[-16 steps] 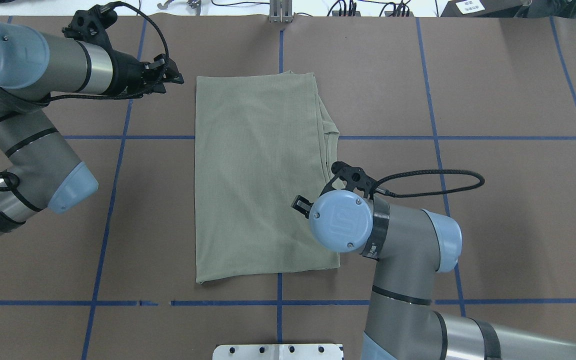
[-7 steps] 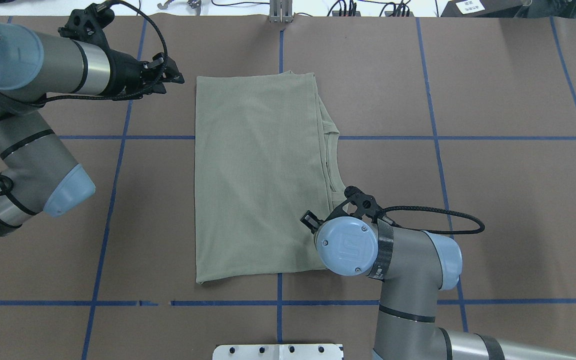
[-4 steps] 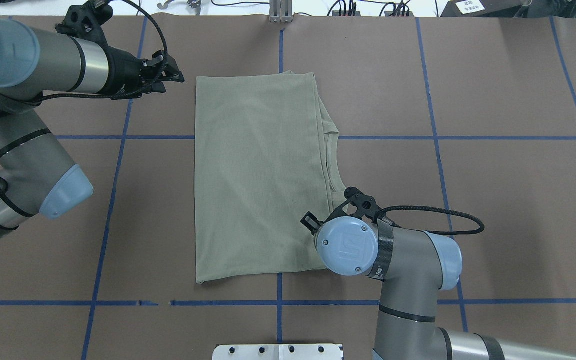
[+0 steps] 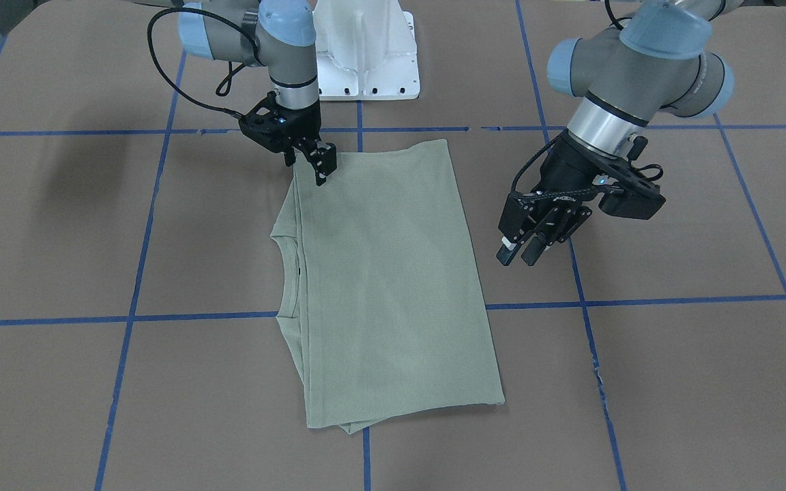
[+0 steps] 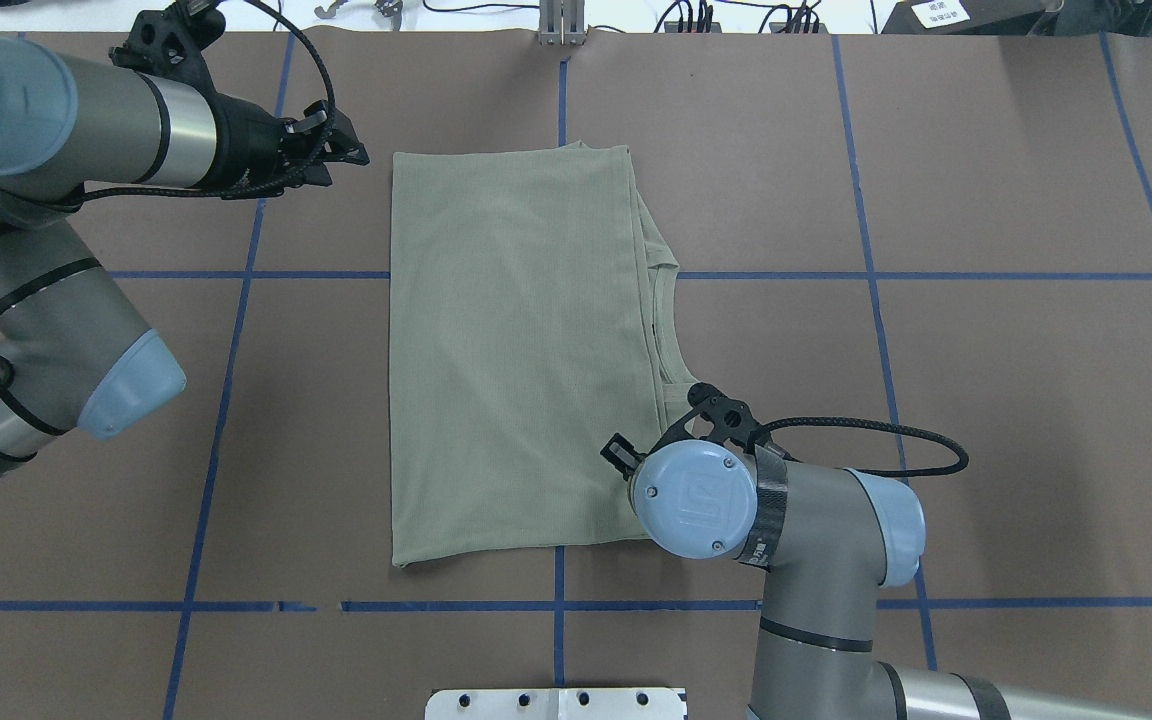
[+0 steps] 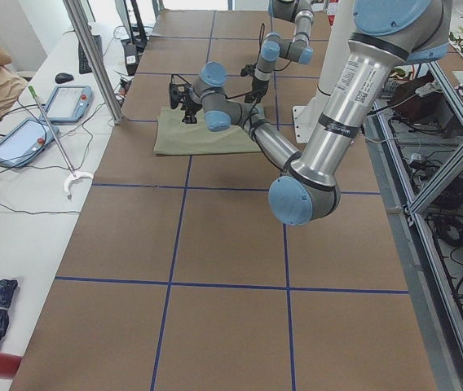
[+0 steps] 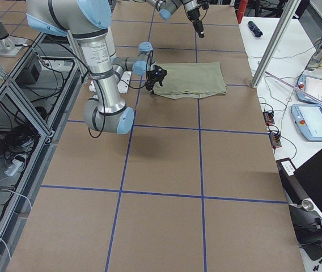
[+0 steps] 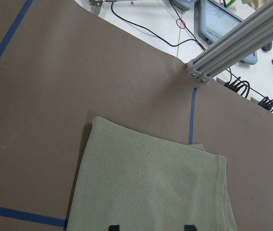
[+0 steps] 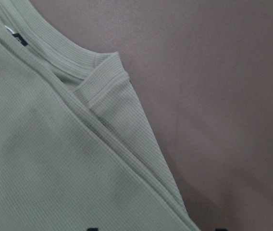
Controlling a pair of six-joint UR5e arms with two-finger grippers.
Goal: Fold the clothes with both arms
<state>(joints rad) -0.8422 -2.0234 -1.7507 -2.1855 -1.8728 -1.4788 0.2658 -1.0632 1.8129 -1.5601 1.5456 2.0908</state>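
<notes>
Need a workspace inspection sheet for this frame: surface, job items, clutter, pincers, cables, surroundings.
Surface: brown paper-covered table with blue tape grid, flat.
Job's things: pale sage-green knit shirt, folded into a long rectangle, ribbed collar showing at one long edge.
Clutter: nothing seen.
Grippers: left pincer open, above bare table beside the shirt; right pincer open, low over the shirt's collar-side corner nearest the base.
Cables: black cable loop at the right wrist, off the shirt.
Surroundings: white pedestal base; grey-framed teach pendants on a side bench.
</notes>
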